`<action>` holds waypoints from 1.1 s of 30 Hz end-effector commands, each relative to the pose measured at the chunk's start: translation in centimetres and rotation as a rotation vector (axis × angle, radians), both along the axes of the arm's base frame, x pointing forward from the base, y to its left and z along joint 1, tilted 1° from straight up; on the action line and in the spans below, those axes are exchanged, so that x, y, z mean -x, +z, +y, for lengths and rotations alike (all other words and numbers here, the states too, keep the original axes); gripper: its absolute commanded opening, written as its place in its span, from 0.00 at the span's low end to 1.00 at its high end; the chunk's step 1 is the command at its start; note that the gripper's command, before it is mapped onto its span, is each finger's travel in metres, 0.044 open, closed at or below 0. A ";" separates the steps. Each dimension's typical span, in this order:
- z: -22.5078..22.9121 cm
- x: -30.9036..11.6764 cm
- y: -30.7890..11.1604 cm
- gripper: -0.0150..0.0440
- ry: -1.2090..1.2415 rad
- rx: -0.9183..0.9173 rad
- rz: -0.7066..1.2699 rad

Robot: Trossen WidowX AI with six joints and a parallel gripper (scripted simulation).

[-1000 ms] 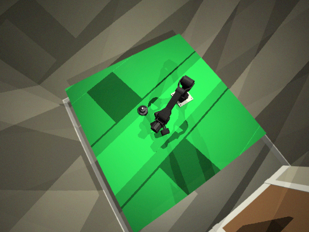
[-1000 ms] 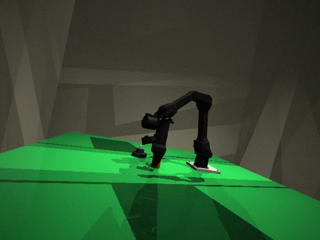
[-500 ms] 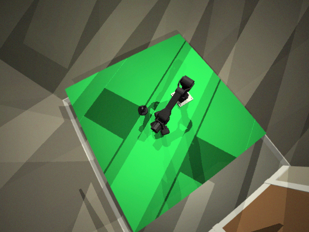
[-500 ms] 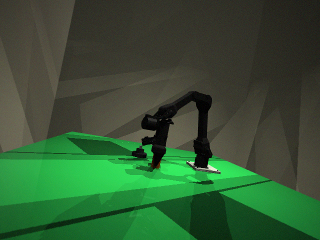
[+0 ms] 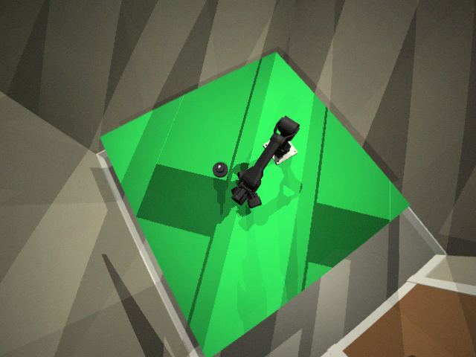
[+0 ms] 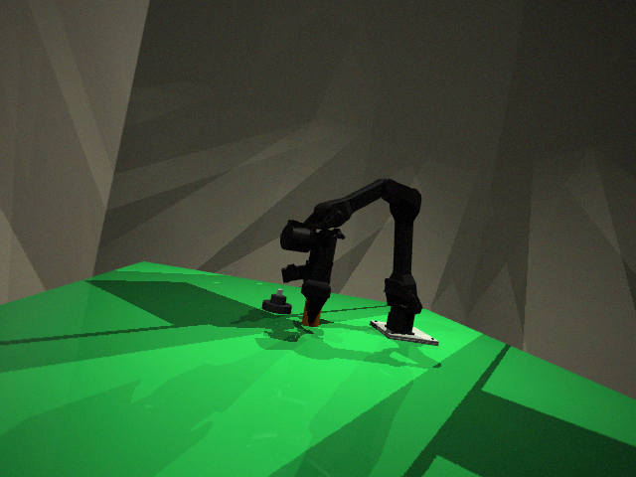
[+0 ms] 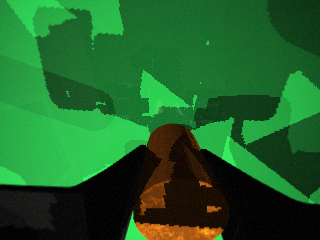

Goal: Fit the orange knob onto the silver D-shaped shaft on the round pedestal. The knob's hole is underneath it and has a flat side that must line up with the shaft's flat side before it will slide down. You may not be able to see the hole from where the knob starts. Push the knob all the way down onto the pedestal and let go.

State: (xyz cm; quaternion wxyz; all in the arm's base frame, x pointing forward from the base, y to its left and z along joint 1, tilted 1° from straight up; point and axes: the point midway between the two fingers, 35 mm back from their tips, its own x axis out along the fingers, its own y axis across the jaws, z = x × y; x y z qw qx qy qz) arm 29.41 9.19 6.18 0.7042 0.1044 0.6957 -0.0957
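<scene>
The orange knob (image 6: 307, 319) (image 7: 172, 137) is upright between the fingers of my gripper (image 6: 312, 320) (image 7: 172, 152), which is shut on its two sides. Its lower end appears very low, just above the green surface. Its underside and hole are hidden, and the top view does not show the knob under the arm. The round black pedestal (image 5: 220, 175) (image 6: 276, 307) stands left of the gripper in the top and exterior views. Its silver shaft (image 5: 219, 166) (image 6: 279, 291) points up, bare. The shaft's flat side cannot be made out. The pedestal is not in the wrist view.
The green table top (image 5: 172, 134) (image 6: 205, 410) carries hard-edged shadows. The arm's white base plate (image 5: 278, 159) (image 6: 410, 336) is to the right of the gripper in the top and exterior views.
</scene>
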 end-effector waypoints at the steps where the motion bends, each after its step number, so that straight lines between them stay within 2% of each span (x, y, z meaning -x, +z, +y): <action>1: 0.1 -0.5 2.1 0.25 -0.002 -0.007 -0.026; 33: 0.0 0.0 12.0 0.25 -0.002 -0.007 -0.026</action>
